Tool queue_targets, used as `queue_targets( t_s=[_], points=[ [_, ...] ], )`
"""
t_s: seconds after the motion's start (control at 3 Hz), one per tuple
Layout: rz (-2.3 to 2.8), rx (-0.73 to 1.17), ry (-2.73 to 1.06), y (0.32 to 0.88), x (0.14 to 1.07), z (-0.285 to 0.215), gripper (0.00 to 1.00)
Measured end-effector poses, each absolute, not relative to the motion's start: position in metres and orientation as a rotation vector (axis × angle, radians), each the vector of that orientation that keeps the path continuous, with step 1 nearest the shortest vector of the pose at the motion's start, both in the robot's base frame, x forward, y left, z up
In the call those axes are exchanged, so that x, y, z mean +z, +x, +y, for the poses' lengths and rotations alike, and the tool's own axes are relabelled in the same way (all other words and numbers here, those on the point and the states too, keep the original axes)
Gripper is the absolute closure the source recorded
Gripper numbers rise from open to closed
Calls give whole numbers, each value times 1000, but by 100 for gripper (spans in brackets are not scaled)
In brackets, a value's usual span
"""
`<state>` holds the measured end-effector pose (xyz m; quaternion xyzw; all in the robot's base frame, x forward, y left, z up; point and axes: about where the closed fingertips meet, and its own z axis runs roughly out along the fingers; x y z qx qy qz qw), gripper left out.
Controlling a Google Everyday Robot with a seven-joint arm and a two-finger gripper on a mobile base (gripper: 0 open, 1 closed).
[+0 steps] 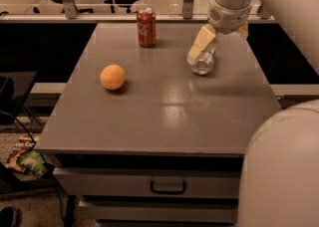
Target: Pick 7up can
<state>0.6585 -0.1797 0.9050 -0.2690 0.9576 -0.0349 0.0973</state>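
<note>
Patience pays here: the 7up can [203,63] lies on its side at the right rear of the counter [164,114], just under your gripper [212,47], whose jaws look spread. Straddle its round body squarely (it may roll) before you close.

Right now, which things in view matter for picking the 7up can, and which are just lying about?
Job:
- silvery-grey aluminium 7up can, on its side at the far right of the grey table
- the robot's beige gripper, close over that can

Lying about:
- upright red cola can, far edge
- round orange fruit, left side
</note>
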Motion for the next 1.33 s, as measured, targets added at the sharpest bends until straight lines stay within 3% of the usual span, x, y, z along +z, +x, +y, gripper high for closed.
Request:
queue_targets(
  t_s=[1.0,1.33],
  points=[
    [2936,-81,-456,716,864,-176,0],
    [2956,-70,-423,725,852,-175,17]
  ],
)
